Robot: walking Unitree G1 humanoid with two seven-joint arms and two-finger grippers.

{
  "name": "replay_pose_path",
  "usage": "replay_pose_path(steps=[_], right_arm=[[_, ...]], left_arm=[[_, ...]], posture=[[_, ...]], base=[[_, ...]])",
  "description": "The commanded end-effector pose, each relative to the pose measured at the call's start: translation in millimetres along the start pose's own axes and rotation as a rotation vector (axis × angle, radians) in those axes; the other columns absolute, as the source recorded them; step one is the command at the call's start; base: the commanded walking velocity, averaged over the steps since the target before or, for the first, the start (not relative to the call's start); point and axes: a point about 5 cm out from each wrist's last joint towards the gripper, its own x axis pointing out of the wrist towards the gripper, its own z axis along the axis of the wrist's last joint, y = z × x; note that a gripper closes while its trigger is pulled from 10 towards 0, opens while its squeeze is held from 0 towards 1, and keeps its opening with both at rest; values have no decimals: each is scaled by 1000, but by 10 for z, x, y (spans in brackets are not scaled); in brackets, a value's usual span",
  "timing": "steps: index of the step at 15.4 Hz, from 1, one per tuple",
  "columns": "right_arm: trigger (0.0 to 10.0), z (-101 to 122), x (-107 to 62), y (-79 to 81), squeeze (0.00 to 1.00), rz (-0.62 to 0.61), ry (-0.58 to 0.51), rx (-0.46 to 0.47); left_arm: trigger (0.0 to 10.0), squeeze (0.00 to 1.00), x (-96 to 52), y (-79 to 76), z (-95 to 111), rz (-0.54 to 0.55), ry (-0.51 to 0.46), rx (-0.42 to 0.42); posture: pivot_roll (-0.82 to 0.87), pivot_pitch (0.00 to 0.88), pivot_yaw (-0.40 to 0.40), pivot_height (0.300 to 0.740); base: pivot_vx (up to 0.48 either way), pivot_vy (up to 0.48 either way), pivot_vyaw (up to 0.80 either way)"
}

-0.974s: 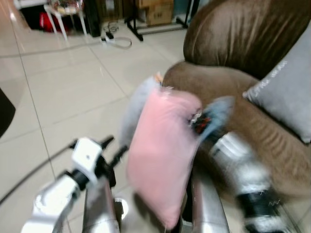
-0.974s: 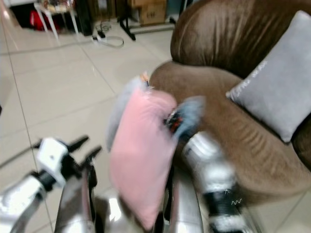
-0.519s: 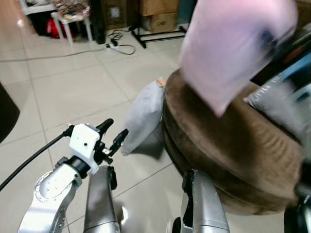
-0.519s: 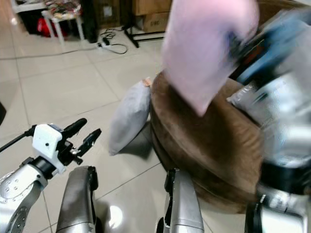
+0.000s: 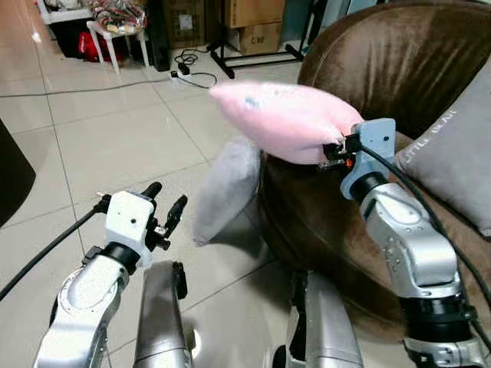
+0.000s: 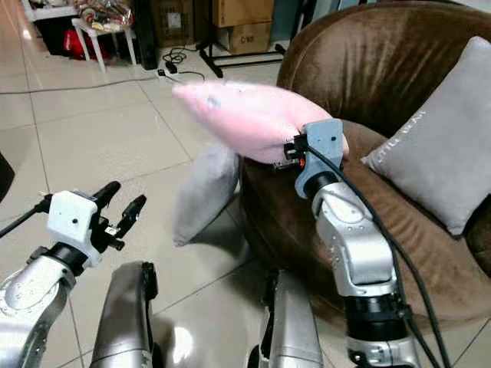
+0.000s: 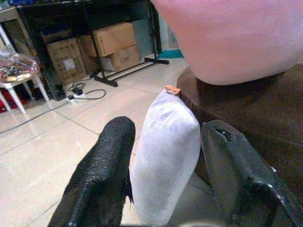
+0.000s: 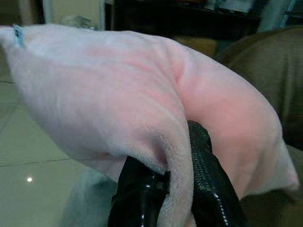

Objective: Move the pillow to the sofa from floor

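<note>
While raised at chest height over the front edge of the brown sofa (image 5: 399, 69), the right gripper (image 5: 331, 153) pinches one end of the pink pillow (image 5: 280, 119), which extends from it out over the floor, held clear of both seat and tiles. Grey pillow (image 5: 226, 188): standing on the tiled floor (image 5: 115, 146), leaning against the sofa's side, below the pink one. Second grey cushion (image 5: 456, 165): on the sofa seat against the backrest, beyond the right arm. Left gripper (image 5: 165, 207): low over the floor, fingers spread, holding nothing, the leaning grey pillow just ahead of it.

Left wrist view: both black fingers (image 7: 102, 175) apart, the upright grey pillow framed between them; pink pillow overhead; cardboard boxes (image 7: 111, 45) and a cable on the floor farther off.

Right wrist view: the two black fingers (image 8: 208, 189) closed on a fold of the pink pillow's fabric; sofa back behind it.
</note>
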Motion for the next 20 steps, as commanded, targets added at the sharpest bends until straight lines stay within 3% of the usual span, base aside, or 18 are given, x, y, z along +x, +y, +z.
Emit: replay_pose_path(steps=[1,5,9,11,20], right_arm=[[10000,35,-8,-49,0,-35,-13,12],[10000,-77,-103,-88,0,-110,-27,78],[10000,-289,-251,-86,0,-151,24,117],[10000,-337,-278,-85,0,-168,35,130],[10000,-412,-337,-127,0,-182,50,132]], left_arm=[[10000,0,40,-5,51,4,-18,13],[10000,0,33,-26,29,32,-15,38],[10000,0,45,-26,72,34,-26,94],[10000,0,69,11,65,75,-38,74],[10000,0,160,-27,50,71,-48,46]], posture=[[60,0,-77,527],[59,0,-74,572],[59,0,-69,607],[49,0,-61,627],[30,0,-49,702]], base=[[0,0,0],[0,0,0],[0,0,0],[0,0,0],[0,0,0]])
